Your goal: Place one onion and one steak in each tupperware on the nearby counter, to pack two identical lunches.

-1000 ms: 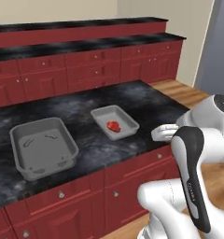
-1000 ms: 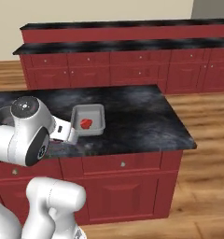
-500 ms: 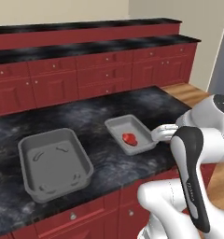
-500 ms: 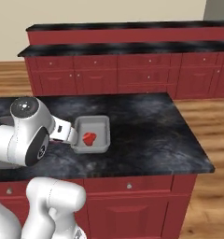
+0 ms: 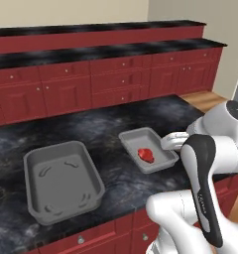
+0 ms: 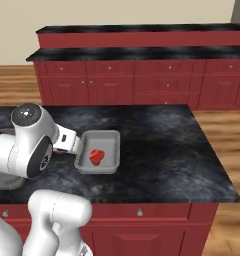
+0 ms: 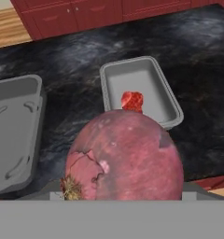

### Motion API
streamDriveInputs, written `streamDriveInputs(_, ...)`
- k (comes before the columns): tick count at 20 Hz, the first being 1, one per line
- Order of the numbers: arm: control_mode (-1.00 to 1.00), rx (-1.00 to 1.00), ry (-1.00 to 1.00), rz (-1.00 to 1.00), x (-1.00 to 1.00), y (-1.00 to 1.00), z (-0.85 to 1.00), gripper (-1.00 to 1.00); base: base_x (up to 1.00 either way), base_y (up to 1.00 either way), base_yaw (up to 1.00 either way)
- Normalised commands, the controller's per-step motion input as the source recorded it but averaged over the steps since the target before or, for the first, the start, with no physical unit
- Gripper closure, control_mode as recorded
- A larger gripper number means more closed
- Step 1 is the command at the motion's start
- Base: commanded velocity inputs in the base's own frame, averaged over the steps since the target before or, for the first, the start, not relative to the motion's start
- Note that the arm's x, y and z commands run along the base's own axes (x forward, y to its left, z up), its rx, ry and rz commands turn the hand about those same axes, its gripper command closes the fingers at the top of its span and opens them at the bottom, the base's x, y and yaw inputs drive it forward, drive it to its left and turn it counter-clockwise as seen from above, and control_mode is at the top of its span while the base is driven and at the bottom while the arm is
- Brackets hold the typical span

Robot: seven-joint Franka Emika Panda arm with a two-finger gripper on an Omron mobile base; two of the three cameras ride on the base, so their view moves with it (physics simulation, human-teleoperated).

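Onion (image 7: pixel 124 158) up close hides the jaws and part of the steak (image 7: pixel 132 101).

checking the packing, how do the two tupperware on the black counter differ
The small tupperware is light grey and shallow; the large tupperware is darker and deeper. The small one holds a bright red steak; the large one holds no food. The small one lies nearer the arm. Both are lidless, rounded rectangles on the counter.

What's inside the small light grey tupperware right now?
The small tupperware holds one bright red steak and no onion yet. In the hand view the purplish-pink onion at the pincer covers its near rim and part of the steak.
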Motion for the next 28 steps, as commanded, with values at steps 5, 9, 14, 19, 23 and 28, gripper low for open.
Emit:
streamDriveInputs(5, 1.0, 0.0, 0.0, 0.0, 0.0, 0.0, 0.0, 1.0, 0.45, -0.35, 0.15)
streamDriveInputs(9, 1.0, 0.0, 0.0, 0.0, 0.0, 0.0, 0.0, 1.0, 0.54, -0.18, 0.21)
streamDriveInputs(14, 1.0, 0.0, 0.0, 0.0, 0.0, 0.0, 0.0, 1.0, 0.46, -0.07, 0.22)
streamDriveInputs(19, -1.0, 0.0, 0.0, 0.0, 0.0, -0.04, -0.02, 1.0, 0.01, 0.0, 0.03)
streamDriveInputs(23, -1.0, 0.0, 0.04, -0.07, 0.18, -0.36, -0.07, 1.0, 0.0, 0.0, 0.0)
streamDriveInputs(28, -1.0, 0.0, 0.1, -0.04, 0.48, -0.47, -0.13, 1.0, 0.0, 0.0, 0.0)
